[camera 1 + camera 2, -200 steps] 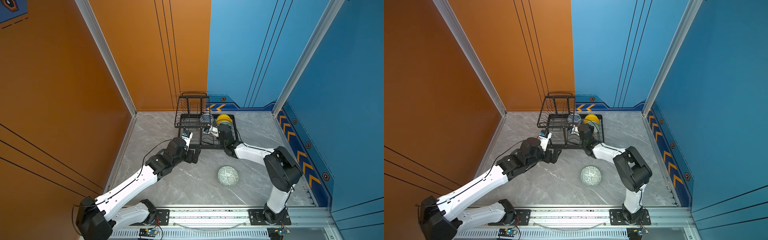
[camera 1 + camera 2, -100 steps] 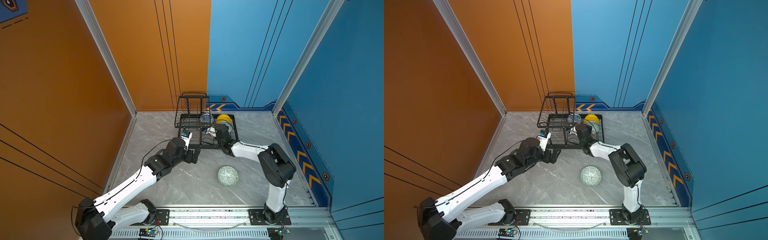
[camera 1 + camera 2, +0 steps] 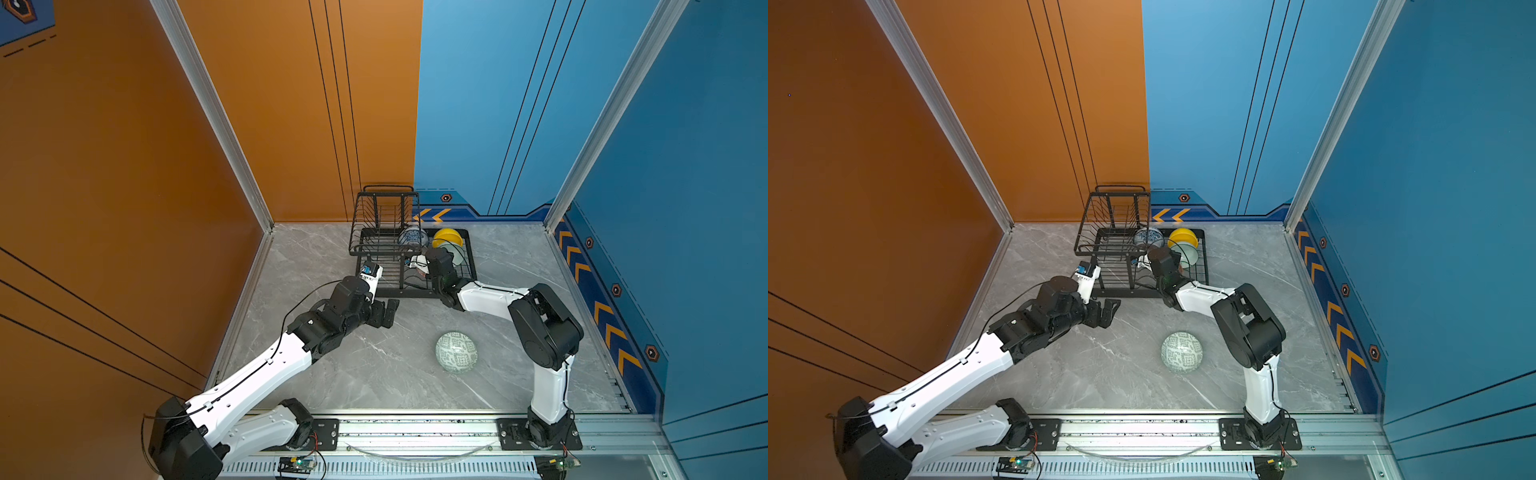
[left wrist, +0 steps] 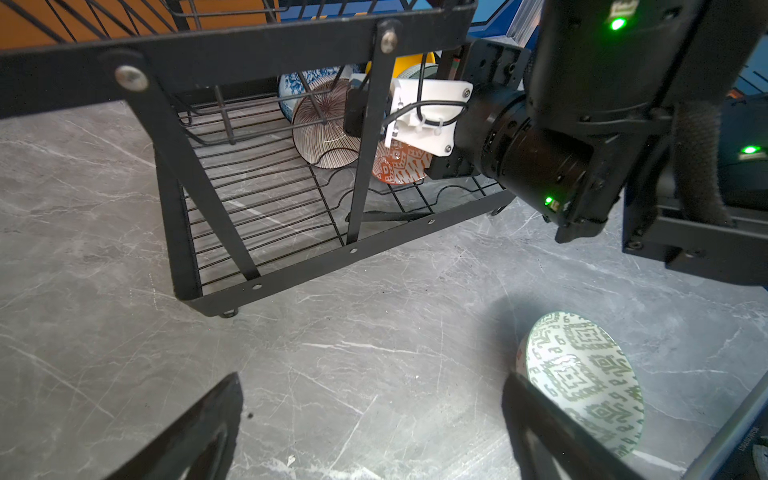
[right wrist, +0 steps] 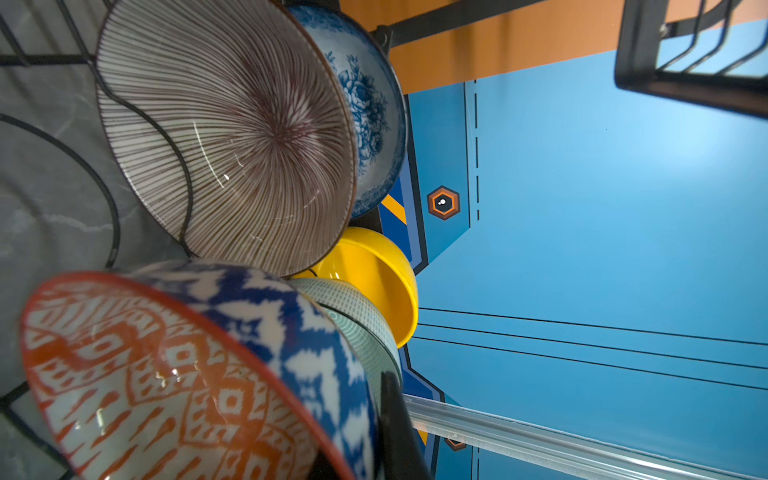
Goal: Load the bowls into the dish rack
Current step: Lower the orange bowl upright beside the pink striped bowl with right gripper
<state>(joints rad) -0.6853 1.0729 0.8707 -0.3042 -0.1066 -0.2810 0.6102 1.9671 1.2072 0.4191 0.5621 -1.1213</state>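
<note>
The left end effector (image 3: 384, 312) hovers well above the grey marbled bench (image 3: 374, 382) with its jaws spread wide and nothing between them. Just ahead of it is the front rail of the black wire dish rack (image 3: 384, 208). The rack's slanted struts and raised upper basket stand between this end effector and the bowls. The only lettering is a line of print (image 4: 750, 440) on a dark edge in the left wrist view, and it is too small to read. Farther right, the right end effector (image 3: 417, 272) reaches into the rack's lower tier. It is closed on the rim of the orange-white bowl (image 5: 166, 374), with one black finger (image 5: 392, 415) against the bowl's blue-patterned outer wall. Beyond that grip the pinkish striped bowl (image 5: 232, 137) leans on edge in the wire slots, with the blue-white floral bowl (image 5: 370, 108) behind it. Beside the held bowl are the pale mint bowl (image 5: 361, 316) and then the yellow bowl (image 5: 374, 274), all inside the rack. The green-white patterned bowl (image 3: 456, 352) lies alone on the bench, off to the right of the open left end effector and well back from the right one, beside that arm's elbow. Orange chevrons (image 3: 432, 215) mark the blue wall behind the rack.
</note>
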